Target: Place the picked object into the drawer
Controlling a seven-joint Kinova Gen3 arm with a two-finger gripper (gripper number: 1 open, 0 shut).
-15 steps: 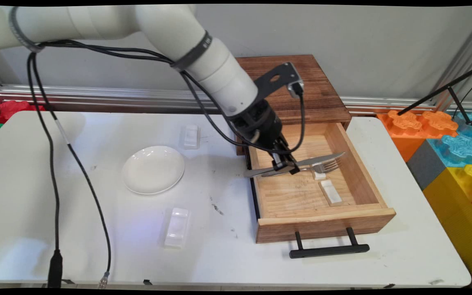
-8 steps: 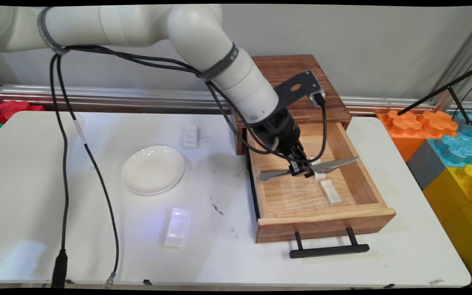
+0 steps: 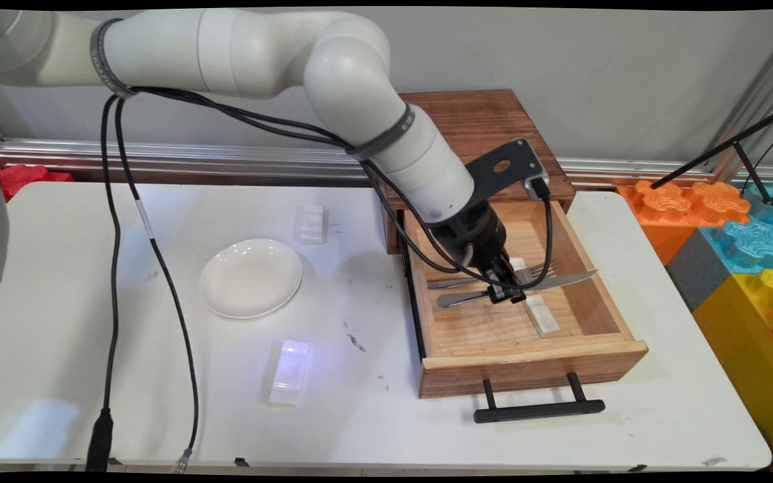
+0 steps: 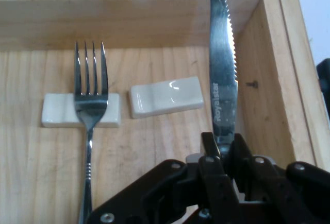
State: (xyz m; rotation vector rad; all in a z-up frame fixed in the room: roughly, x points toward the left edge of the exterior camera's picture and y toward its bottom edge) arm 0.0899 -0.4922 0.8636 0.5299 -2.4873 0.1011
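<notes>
Two fingers: the black gripper (image 3: 506, 290) (image 4: 227, 154) is clamped on a serrated knife (image 3: 521, 289) (image 4: 223, 74), held at the junction of handle and blade.
Knife: it is carried roughly level over the open wooden drawer (image 3: 581, 268) (image 4: 154, 18), blade tip pointed right toward the drawer's right wall, handle pointed left. In the hand view, lettering is seen on the blade just above the fingers.
Fork: a fork (image 3: 487, 278) (image 4: 90, 105) is laid in the drawer on the far side of the knife, tines to the right, its neck propped on a small white rest (image 3: 518, 264) (image 4: 56, 112).
Second rest: another white rest (image 3: 542, 316) (image 4: 166, 96) is seen on the drawer floor, just beside the fork's rest and below the knife blade; whether the blade is touching it cannot be told.
Drawer: it is pulled out toward the near side from a dark wooden cabinet (image 3: 487, 127), with a black handle (image 3: 538, 407) on its front.
Table: on the white table (image 3: 359, 416), left of the drawer, a white plate (image 3: 250, 278) is set, with one white rest (image 3: 313, 223) on its far side and another (image 3: 290, 371) on its near side.
Right edge: coloured foam blocks (image 3: 735, 248) are stacked beyond the table's right end.
</notes>
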